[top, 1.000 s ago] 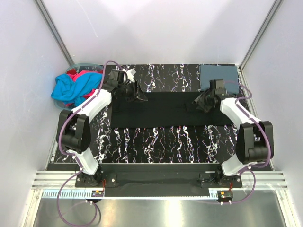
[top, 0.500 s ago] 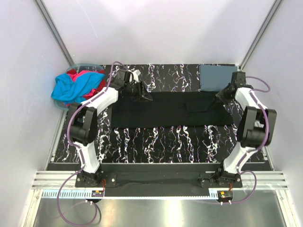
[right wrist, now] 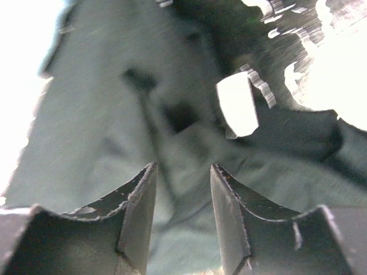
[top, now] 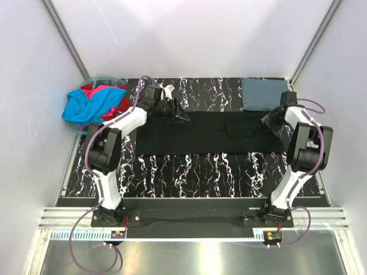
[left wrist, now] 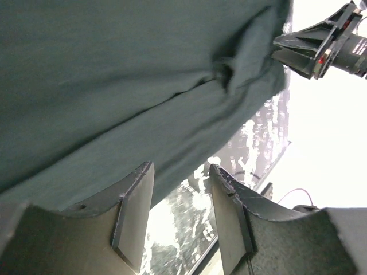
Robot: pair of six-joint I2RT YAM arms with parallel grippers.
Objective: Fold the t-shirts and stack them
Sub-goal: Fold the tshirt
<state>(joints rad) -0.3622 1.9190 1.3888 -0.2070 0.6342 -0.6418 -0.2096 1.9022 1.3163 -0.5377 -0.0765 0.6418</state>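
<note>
Lying flat: the black t-shirt (top: 206,134) stretches as a long band across the marbled table (top: 189,172), running from one arm's reach to the other; a small raised fold sits on its right half.
Left gripper: the left gripper (top: 176,113) is at the band's far-left corner, pointing along the shirt toward the right.
Left grip width: in the left wrist view the fingers (left wrist: 133,212) stand a moderate way apart with nothing between them; the gap shows only the shirt's hem and marbled table beyond it.
Left contact: the pictures do not settle whether the fingertips touch the cloth.
Right gripper: the right gripper (top: 268,121) is at the band's right end, near its far edge; it also shows at the top right corner of the left wrist view.
Right grip width: in the right wrist view the fingers (right wrist: 137,212) are parted about as much, holding nothing; blurred cloth fills the gap, with one pale bright patch further off.
Right contact: cannot be told either.
Slate blue-grey t-shirt: the slate blue-grey t-shirt (top: 264,94) lies folded in a neat rectangle at the table's far right corner, just beyond the right gripper.
Heap on the left: the cyan t-shirt (top: 86,109) is crumpled over the red t-shirt (top: 94,89) in the pale tub (top: 106,79) at the table's far left edge, well apart from the black band.
</note>
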